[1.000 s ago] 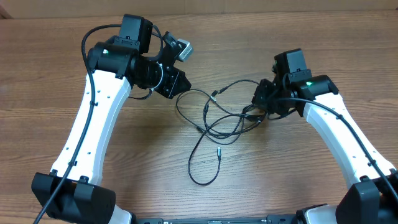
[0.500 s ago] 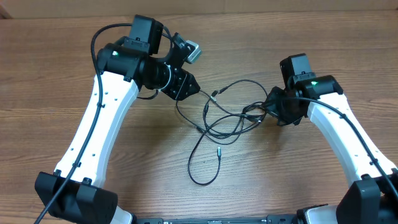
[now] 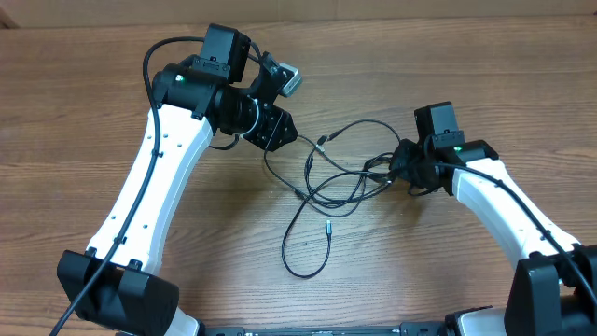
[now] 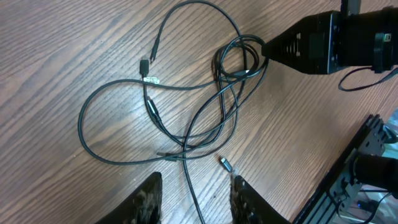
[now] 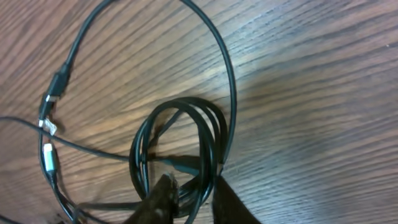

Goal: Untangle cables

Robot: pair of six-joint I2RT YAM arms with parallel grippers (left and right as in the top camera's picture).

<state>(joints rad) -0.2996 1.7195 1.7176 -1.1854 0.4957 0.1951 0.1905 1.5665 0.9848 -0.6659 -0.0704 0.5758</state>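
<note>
From above: the cables (image 3: 331, 177) lie mid-surface (image 3: 56, 140), a loose tangle stretched left to right between the two arms. One long loop trails toward the near edge, and its silver-tipped plug (image 3: 327, 226) points away from that edge. The left claw (image 3: 289, 135) hangs over the tangle's left end. The right claw (image 3: 399, 166) sits at the right end, on the small coil (image 3: 378, 173).

Left wrist view: the left claw (image 4: 196, 199) is partly open with nothing clamped, and one cord runs along the wood under the gap. The cables (image 4: 186, 124) stretch diagonally from the wide loop at lower left up to the coil (image 4: 239, 59), where the right claw (image 4: 267, 48) noses in. The loose plug (image 4: 225, 164) lies slanted, just beside the left claw.

Right wrist view: the right claw (image 5: 193, 196) stands slightly apart. Strands of the coil (image 5: 180, 149) lie in the gap, and I cannot tell whether the tips touch them. A tall arc of cord rises from the coil toward the upper left.
</note>
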